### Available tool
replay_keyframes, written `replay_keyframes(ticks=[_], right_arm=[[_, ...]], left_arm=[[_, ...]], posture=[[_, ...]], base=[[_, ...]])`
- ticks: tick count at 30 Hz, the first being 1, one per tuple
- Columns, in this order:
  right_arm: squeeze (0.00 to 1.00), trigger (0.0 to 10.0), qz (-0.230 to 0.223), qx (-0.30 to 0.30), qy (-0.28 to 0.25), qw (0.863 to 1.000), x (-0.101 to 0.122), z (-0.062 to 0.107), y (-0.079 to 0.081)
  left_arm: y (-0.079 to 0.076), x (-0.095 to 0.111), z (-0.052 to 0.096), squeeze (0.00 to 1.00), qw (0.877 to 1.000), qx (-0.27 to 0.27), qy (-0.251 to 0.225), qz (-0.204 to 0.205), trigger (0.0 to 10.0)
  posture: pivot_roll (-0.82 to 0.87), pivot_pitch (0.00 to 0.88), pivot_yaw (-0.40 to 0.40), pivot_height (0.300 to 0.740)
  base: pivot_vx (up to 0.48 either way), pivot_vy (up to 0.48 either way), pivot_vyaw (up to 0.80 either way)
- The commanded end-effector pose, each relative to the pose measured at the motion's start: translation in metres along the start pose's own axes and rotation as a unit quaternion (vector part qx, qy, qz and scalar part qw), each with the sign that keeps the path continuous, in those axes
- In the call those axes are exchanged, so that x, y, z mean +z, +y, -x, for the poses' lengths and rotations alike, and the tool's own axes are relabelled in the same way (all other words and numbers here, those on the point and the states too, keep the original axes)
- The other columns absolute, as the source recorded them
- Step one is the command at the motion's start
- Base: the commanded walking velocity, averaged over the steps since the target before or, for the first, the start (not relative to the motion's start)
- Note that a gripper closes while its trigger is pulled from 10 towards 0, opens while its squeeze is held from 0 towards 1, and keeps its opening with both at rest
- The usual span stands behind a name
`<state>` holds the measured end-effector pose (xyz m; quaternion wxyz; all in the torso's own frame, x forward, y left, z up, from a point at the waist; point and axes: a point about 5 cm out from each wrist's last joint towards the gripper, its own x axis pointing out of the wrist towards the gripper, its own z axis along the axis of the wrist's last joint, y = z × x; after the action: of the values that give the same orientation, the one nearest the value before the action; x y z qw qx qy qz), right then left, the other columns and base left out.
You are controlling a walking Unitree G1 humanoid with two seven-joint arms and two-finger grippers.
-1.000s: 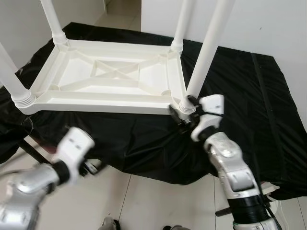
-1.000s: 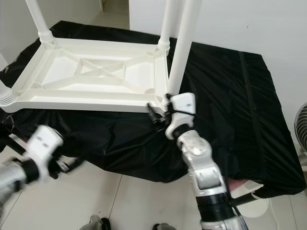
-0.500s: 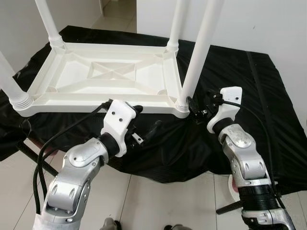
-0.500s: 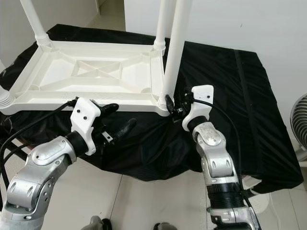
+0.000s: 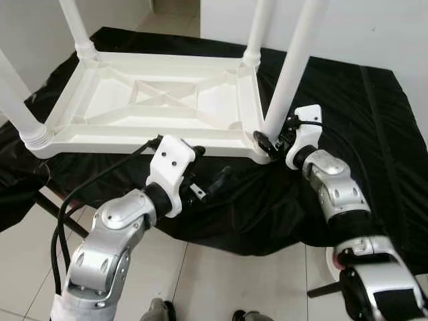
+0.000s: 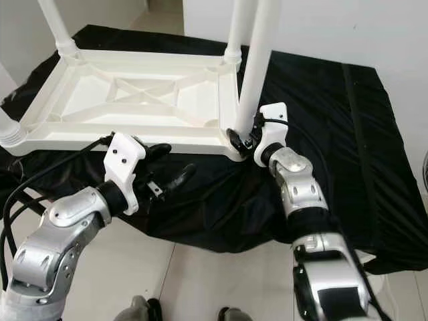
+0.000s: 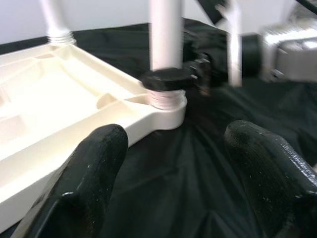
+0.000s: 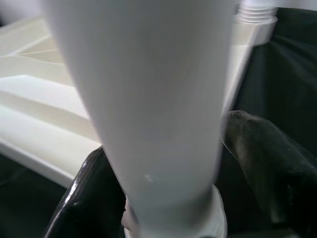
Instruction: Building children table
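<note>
A white plastic children's table (image 5: 134, 144) lies upside down on a black cloth, its legs pointing up. My right gripper (image 5: 267, 139) is at the base of the near right leg (image 5: 294, 60), where the leg meets the corner socket. In the right wrist view its black fingers (image 8: 91, 198) stand open on both sides of the leg (image 8: 158, 99), not shut on it. My left gripper (image 5: 208, 167) hovers open just in front of the table's near edge, over the cloth, holding nothing. The left wrist view looks between its fingers (image 7: 94, 168) toward that same leg base (image 7: 166, 94).
The black cloth (image 5: 374, 120) spreads over a low surface and hangs down to the tiled floor (image 5: 221, 281). Three other legs stand at the near left (image 5: 17, 93), far left (image 5: 75, 27) and far right (image 5: 257, 27). A white wall (image 5: 381, 27) rises behind. A cable (image 5: 73, 200) trails from my left arm.
My left arm came up from low on the left to the table's near edge. My right gripper drew back from the leg base, then moved back in around it with its fingers open.
</note>
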<state>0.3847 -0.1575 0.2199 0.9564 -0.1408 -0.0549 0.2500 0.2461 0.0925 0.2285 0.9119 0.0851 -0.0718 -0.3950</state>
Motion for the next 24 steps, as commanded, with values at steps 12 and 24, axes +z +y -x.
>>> replay_keyframes(ticks=[12, 24], right_arm=[[0.00, 6.1, 0.016, 0.110, 0.015, 0.994, 0.009, -0.019, -0.001], [0.00, 0.0, -0.046, 0.094, 0.066, 0.992, -0.011, -0.018, -0.005]], left_arm=[[-0.004, -0.002, 0.004, 0.00, 1.000, 0.005, 0.014, 0.008, 10.0], [-0.005, -0.003, 0.006, 0.00, 1.000, 0.008, 0.016, 0.010, 10.0]], posture=[[0.06, 0.199, 0.039, 0.740], [0.05, 0.178, 0.032, 0.740]], base=[[0.000, 0.000, 0.00], [0.000, 0.000, 0.00]])
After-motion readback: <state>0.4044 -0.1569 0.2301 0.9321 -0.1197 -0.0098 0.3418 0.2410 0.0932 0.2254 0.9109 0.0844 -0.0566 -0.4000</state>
